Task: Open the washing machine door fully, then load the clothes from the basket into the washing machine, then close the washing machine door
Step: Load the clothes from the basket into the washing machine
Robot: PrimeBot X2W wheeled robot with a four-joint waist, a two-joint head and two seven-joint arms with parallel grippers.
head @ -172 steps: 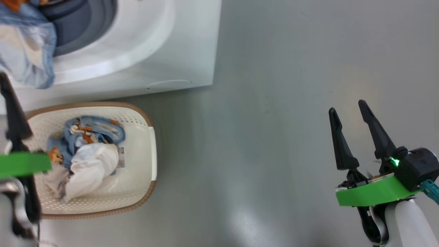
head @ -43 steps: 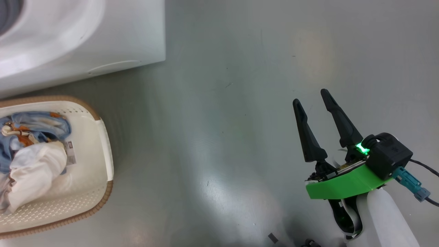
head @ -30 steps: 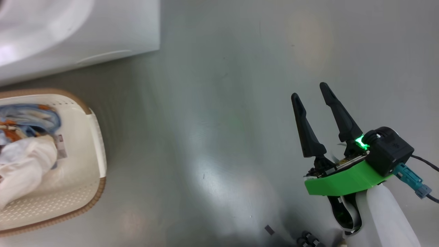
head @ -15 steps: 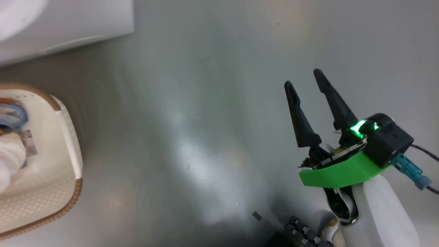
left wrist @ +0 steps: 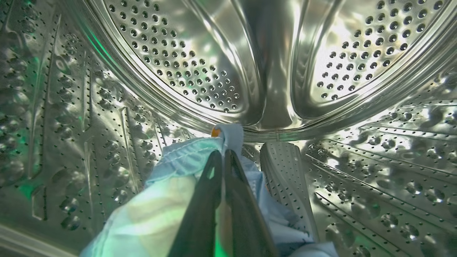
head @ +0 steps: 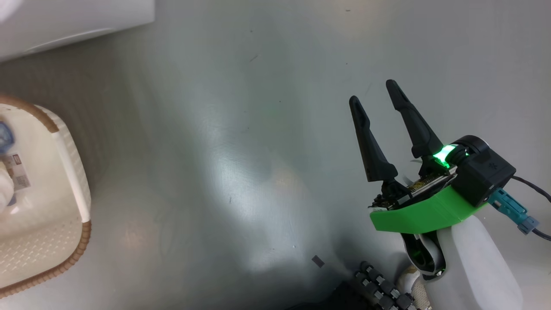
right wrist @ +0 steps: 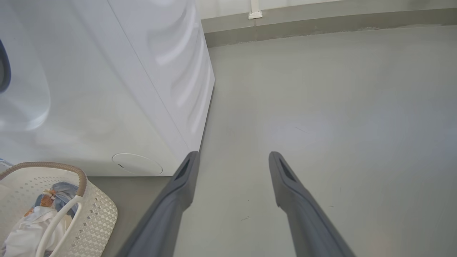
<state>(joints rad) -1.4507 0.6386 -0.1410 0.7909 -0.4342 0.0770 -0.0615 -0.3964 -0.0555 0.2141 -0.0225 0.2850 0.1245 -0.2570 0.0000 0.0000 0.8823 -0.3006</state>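
1. The clothes [left wrist: 185, 167]: the left gripper [left wrist: 223, 154] pinches one light-blue piece, its two dark fingers pressed together on a fold. A small tip of cloth with an orange spot sticks out past the fingertips. Gripper and cloth are inside the steel drum [left wrist: 200, 71] of the washing machine, near the drum's back wall and just left of a perforated lifter rib [left wrist: 285, 178].
2. The rest of the clothes [right wrist: 35, 214], blue printed fabric and a white garment, lie in the basket [right wrist: 100, 210].
3. The basket [head: 73, 172] stands on the floor [head: 258, 129] in front of the washing machine [head: 64, 21], near its lower front corner. A label sticker [head: 15, 172] shows on the basket's bottom.
4. In the right wrist view the washing machine [right wrist: 125, 89] has its round flap [right wrist: 136, 163] low on the front, just beyond the basket's rim.
5. The right gripper [head: 372, 91] hangs over bare floor, well apart from basket and machine. Its fingers are spread wide with nothing between them, as the right wrist view [right wrist: 232, 155] also shows.
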